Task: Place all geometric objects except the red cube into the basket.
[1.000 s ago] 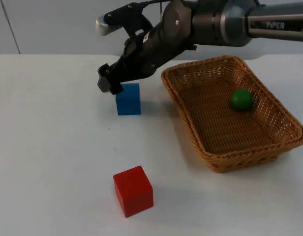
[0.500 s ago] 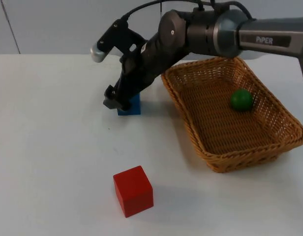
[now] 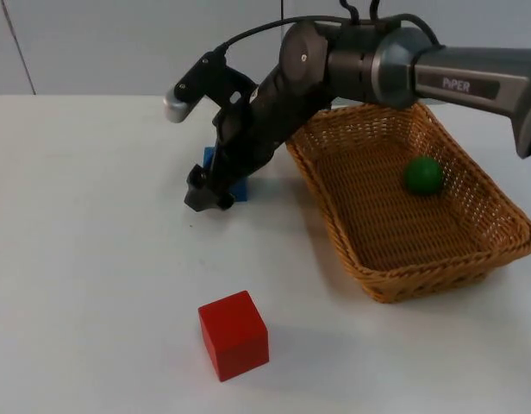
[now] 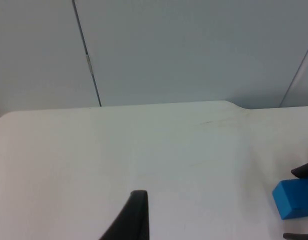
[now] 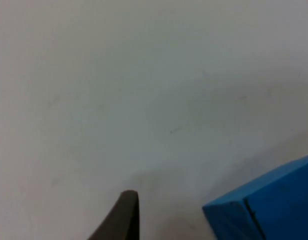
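Right now the right gripper sits low at the blue block, beside the basket; its fingers are open. Stiff, light and smooth-faced, it wants squeezing on opposite flat sides.

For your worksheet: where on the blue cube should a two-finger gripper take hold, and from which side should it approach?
Grip the blue cube across two opposite flat side faces, coming down from above. It sits flat on the table, apart from the basket, leaving finger room. The right gripper is already down around it.
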